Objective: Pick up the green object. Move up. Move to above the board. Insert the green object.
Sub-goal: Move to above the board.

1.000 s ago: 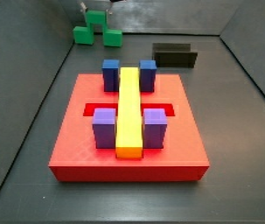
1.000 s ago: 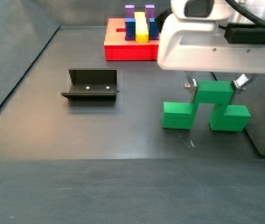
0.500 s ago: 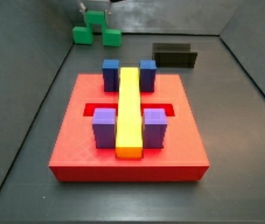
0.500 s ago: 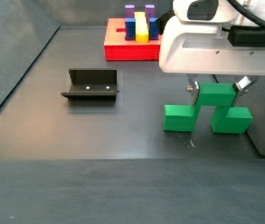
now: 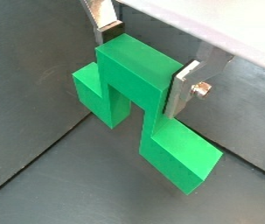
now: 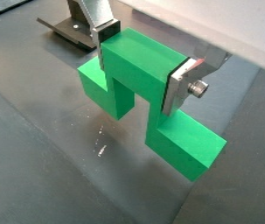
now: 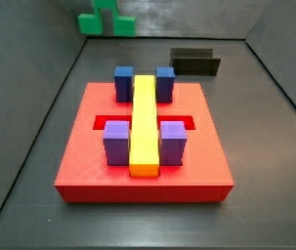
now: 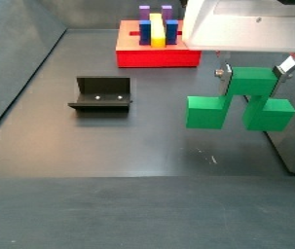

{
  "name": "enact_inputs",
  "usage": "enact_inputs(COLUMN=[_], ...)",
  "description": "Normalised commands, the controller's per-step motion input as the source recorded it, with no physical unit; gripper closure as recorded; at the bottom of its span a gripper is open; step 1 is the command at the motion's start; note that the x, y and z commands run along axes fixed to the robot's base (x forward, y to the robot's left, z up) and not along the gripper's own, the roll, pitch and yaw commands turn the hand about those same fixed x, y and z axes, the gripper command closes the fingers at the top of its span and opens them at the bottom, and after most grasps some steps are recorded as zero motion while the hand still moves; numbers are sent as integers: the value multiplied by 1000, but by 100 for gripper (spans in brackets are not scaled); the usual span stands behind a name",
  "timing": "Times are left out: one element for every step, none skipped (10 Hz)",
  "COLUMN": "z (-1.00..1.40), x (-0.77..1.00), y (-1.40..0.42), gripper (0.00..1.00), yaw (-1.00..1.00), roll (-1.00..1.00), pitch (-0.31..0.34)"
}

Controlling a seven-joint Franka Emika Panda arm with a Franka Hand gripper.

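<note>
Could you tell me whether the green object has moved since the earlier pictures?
Yes. The green object, clamped in the gripper, has risen off the floor, now higher relative to the fixture in a side view.

— Can any text, label, brand or number be read on the green object [image 8: 242, 100] or on the gripper [image 5: 144, 53] closed on its raised middle cube?

— None can be read there.

— And on the board [image 7: 144, 146] or the fixture [image 8: 100, 94]?

— Nothing legible is shown; no marking is seen.

Open floor [image 8: 124, 146] lies between the hand [image 8: 256, 70] and board [image 8: 157, 56]; the fixture [image 8: 101, 94] stands aside
</note>
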Motion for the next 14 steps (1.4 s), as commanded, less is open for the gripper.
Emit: enact_inputs(z=[1400,1400,1400,1400,757,350,151,146,147,152,152,153,156,162], x=[-6,-54,-47,34,37,35,408,402,404,414,424,432,441,458], y=[6,0,0,16,15,0,-1400,-1400,-1400,-1400,-1400,-1400,-1400,-1400], gripper=[100,100,100,100,100,100,100,100,100,100,100,100,100,100], yaw=[1,0,4,4,-2,1,247,215,182,83,35,33,27,16], roll=[-46,-24,24,-5,-6,13,-1,31,47,-54,-17,18,-10,-10], pitch=[12,40,14,48,91,88,227,226,202,131,123,135,140,147])
